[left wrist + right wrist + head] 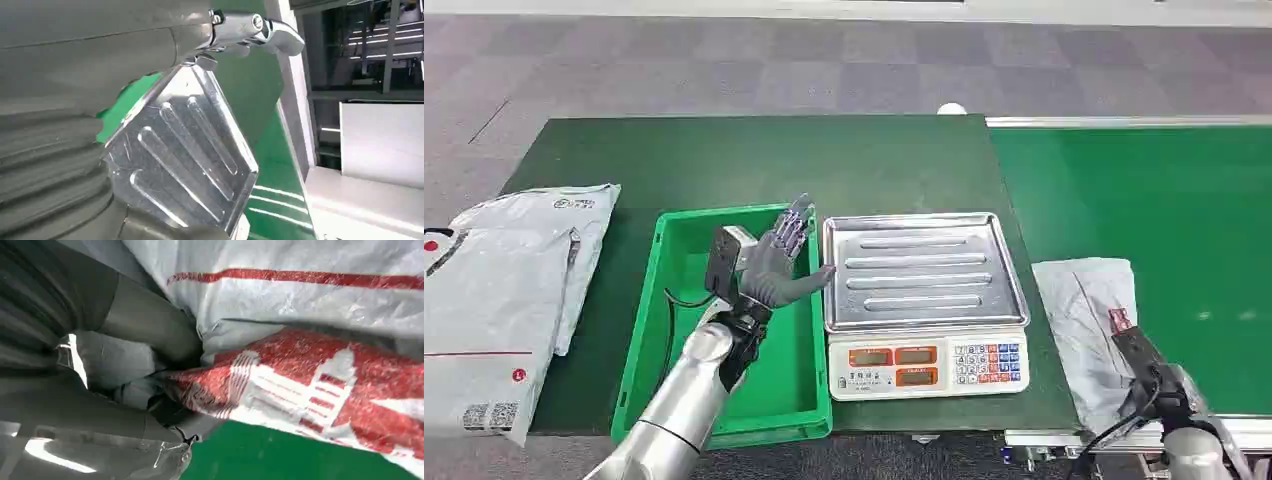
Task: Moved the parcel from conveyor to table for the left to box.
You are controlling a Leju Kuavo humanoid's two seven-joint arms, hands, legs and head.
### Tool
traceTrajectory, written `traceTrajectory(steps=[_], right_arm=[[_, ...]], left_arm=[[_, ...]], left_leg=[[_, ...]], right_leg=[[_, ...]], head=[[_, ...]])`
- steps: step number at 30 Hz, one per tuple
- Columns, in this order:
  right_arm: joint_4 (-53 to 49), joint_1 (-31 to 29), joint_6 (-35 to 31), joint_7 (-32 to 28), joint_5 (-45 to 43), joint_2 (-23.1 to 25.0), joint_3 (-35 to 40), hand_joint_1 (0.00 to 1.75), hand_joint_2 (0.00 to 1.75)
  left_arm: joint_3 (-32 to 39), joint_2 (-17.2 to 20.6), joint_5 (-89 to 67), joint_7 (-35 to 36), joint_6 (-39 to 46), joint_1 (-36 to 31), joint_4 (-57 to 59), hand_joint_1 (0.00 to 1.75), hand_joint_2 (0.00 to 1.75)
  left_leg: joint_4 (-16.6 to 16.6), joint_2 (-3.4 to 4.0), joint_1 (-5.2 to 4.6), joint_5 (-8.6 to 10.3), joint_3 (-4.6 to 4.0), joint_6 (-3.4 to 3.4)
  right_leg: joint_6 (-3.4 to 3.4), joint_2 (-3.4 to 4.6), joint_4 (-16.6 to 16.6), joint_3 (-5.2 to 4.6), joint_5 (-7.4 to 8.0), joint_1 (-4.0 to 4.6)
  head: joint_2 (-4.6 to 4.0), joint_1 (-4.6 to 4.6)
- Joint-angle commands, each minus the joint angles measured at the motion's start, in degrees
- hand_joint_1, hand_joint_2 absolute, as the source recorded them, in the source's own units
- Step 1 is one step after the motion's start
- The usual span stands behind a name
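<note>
Your parcel [1092, 322], a grey poly bag with a red printed patch, lies at about 4 o'clock in the head view, on the near edge of the green conveyor [1164, 220], just beside the right rim of the dark green table [774, 160]. Your right hand [125, 360] is on it: the right wrist view shows the thick grey thumb and fingers closed into the crumpled plastic next to the red print, so you have hold of the bag, though how firmly you cannot tell. In the head view only the wrist and its camera mount are visible, at the bag's near corner. Your left hand [782, 262] hovers near centre, above the right wall of the green bin [649, 340], fingers spread and pointing toward 12 o'clock, thumb reaching toward 3 o'clock to the edge of the scale [926, 300]; it holds nothing. The left wrist view looks across the scale's ribbed steel pan [185, 150]. The scale sits just right of the bin, its keypad facing you. At 9 o'clock, two more grey bags [509, 290] lie overlapping on the table's left edge.
</note>
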Motion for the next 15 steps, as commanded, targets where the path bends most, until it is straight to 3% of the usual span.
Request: traceTrajectory(steps=[1, 5, 9, 15], right_arm=[[-3.5, 1.8, -9.9, 2.1, 2.1, 3.6, 1.9, 1.75, 1.75], [-18.4, 3.8, -18.0, 1.3, 6.2, 7.4, 2.6, 1.75, 1.75], [-31.7, 5.6, -26.6, -5.4, 4.2, 7.9, 6.3, 1.75, 1.75], [-35.7, 3.5, -29.4, -6.1, 4.3, 7.4, 12.0, 1.75, 1.75]], left_arm=[[0.4, 1.4, -0.7, 1.6, 1.2, 0.5, -0.2, 0.00, 1.75], [0.9, 1.2, -1.8, 2.5, 2.0, 1.2, -1.6, 0.00, 1.75], [0.5, 0.9, -2.8, 1.9, 2.3, -1.7, 2.5, 0.00, 1.75], [0.1, 1.1, -3.1, 0.6, 2.8, -5.6, 6.4, 0.00, 1.75]], left_leg=[[-0.1, 0.01, 0.07, -0.01, 0.11, -0.04], [-0.1, 0.05, 0.01, -0.04, 0.07, -0.08], [-0.1, -0.03, 0.00, -0.07, -0.02, -0.10], [0.0, -0.09, 0.00, -0.01, -0.12, -0.08]], right_leg=[[-0.06, 0.02, -0.1, 0.13, 0.01, 0.07], [-0.12, 0.06, -0.1, 0.08, -0.02, 0.01], [-0.16, 0.00, 0.0, 0.04, -0.06, 0.01], [-0.18, -0.05, 0.0, -0.08, -0.07, 0.01]], head=[[0.00, 0.00], [0.00, 0.00], [0.00, 0.00], [0.00, 0.00]])
